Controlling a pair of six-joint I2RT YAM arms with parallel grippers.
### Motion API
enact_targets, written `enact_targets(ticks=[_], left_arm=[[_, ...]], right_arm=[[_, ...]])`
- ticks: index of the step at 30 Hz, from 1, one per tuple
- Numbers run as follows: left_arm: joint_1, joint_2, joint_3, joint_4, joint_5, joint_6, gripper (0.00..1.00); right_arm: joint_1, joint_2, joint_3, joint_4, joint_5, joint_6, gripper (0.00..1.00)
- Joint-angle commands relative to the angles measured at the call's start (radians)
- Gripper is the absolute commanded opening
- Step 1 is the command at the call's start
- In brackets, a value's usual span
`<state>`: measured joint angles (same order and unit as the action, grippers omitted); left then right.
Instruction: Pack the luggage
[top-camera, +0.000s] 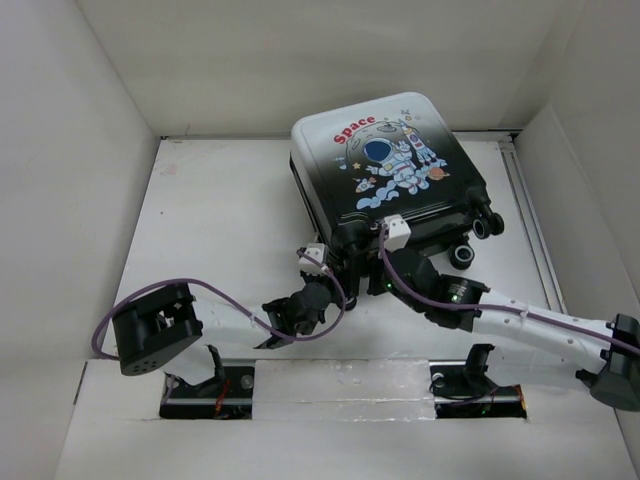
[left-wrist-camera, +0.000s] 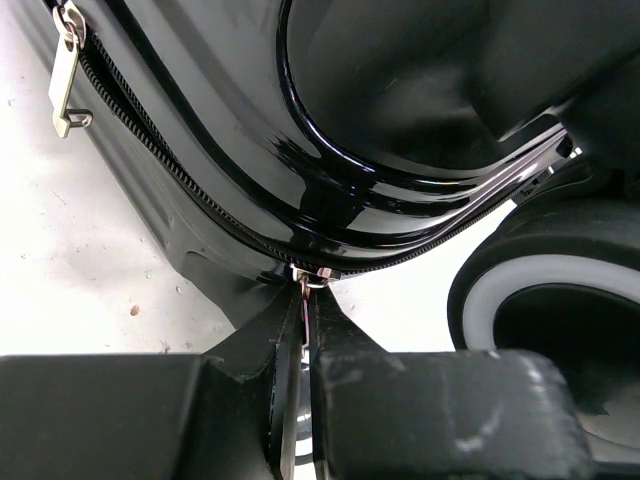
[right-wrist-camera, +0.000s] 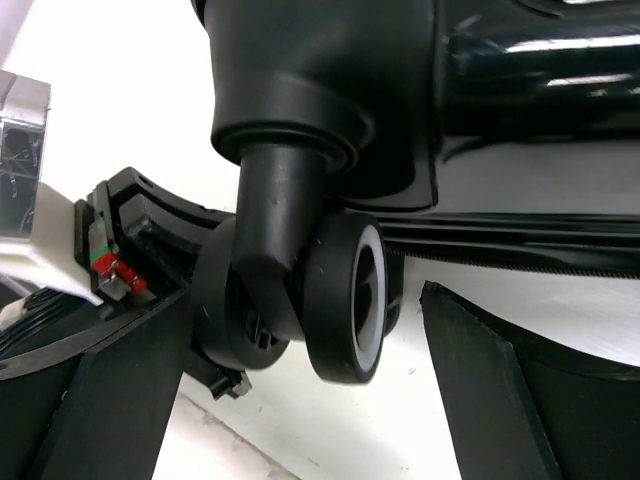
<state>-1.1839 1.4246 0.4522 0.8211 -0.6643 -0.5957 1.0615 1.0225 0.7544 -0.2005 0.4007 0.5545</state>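
Left gripper (left-wrist-camera: 305, 345): I'm pinching the luggage (top-camera: 385, 165) zipper pull (left-wrist-camera: 304, 300), clenched.
Right gripper (right-wrist-camera: 300, 330): I'm hovering it released, fingers flanking a wheel (right-wrist-camera: 345, 295).

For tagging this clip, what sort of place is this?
Likely a robotics lab test cell: white walls box in a white table, left arm and right arm bolted at its near edge, reaching a suitcase.

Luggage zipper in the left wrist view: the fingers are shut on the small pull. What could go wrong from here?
1. The left fingers pinch only the thin zipper pull at the curved corner of the luggage; it may slip out when dragged around the bend.
2. The right fingers stand open on both sides of a wheel without gripping it, so the luggage might slide or turn under the pull.
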Motion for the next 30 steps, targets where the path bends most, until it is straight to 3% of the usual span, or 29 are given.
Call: enact_targets(ticks=[1,4,8,9,11,12,16,30], left_arm=[[0.021,-0.007,0.02,0.059,-0.11,0.004,0.0],[0.021,-0.007,0.011,0.059,-0.11,0.004,0.0],[0.021,-0.007,0.011,0.059,-0.11,0.004,0.0],[0.021,-0.007,0.011,0.059,-0.11,0.004,0.0],[0.021,-0.007,0.011,0.059,-0.119,0.004,0.0],[0.021,-0.007,0.002,0.059,-0.12,0.004,0.0],[0.021,-0.007,0.002,0.018,-0.161,0.004,0.0],[0.069,-0.199,-0.046,-0.247,-0.254,-0.01,0.0]], right_arm=[[-0.001,0.027,0.063,0.03,0.009,-0.047,1.0],[-0.001,0.048,0.088,0.03,0.009,-0.056,1.0],[-0.001,0.087,0.123,0.0,0.065,-0.065,0.9],[-0.001,0.102,0.123,0.0,0.066,-0.065,0.72],[-0.001,0.102,0.123,0.0,0.093,-0.065,0.52],[-0.001,0.111,0.123,0.0,0.108,-0.065,0.31],[-0.012,0.102,0.123,-0.039,0.124,-0.083,0.0],[-0.072,-0.142,0.017,-0.194,0.049,-0.103,0.0]])
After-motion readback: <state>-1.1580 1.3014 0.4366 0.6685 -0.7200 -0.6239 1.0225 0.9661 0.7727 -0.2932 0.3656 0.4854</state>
